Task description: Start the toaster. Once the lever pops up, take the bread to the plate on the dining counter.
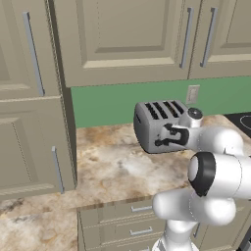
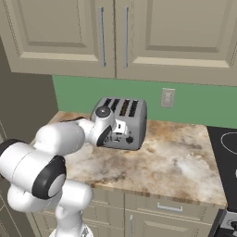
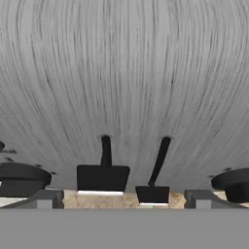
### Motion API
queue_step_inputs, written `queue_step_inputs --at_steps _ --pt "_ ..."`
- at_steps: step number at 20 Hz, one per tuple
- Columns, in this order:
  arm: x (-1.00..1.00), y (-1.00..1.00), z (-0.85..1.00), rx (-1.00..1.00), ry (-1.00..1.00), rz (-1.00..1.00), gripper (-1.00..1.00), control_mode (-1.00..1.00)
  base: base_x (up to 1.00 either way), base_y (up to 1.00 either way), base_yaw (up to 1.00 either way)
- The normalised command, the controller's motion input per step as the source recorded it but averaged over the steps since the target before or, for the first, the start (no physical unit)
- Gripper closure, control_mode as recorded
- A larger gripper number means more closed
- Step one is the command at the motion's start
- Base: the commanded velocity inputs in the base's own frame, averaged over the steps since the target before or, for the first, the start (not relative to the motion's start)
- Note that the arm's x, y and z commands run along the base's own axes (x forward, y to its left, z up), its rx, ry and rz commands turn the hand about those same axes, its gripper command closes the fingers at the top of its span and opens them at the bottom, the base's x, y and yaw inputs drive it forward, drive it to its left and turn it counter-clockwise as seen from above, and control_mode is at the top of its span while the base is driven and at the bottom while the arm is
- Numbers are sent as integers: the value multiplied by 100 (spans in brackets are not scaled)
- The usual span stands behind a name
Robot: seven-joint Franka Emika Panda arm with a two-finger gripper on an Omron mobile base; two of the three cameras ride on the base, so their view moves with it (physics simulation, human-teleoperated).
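Two levers (image 3: 103, 176) on the toaster (image 1: 158, 124) face the hand (image 3: 124, 198).
Its fingers (image 3: 46, 198) stand wide apart, grasping nothing, close to the toaster on the counter (image 2: 180, 159).

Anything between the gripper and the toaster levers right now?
Nothing visible. In the hand view the open gripper faces the toaster front close up, and both levers sit low between its fingertips with only bare counter below.
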Motion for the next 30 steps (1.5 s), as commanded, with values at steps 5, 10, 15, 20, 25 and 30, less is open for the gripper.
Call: queue_step_inputs --at_steps 5,10,15,20,25,30 --pt "-10 0 14 0 0 0 -100 -100 0 0 0" --pt "-12 0 21 0 0 0 -100 -100 0 0 0" --pt "-23 -3 21 2 0 0 -100 -100 0 0 0" --pt "-23 -7 17 2 -1 0 -100 -100 0 0 0" --pt "-14 -1 23 1 0 0 -100 -100 0 0 0" --pt "-8 0 25 1 0 0 -100 -100 0 0 0"
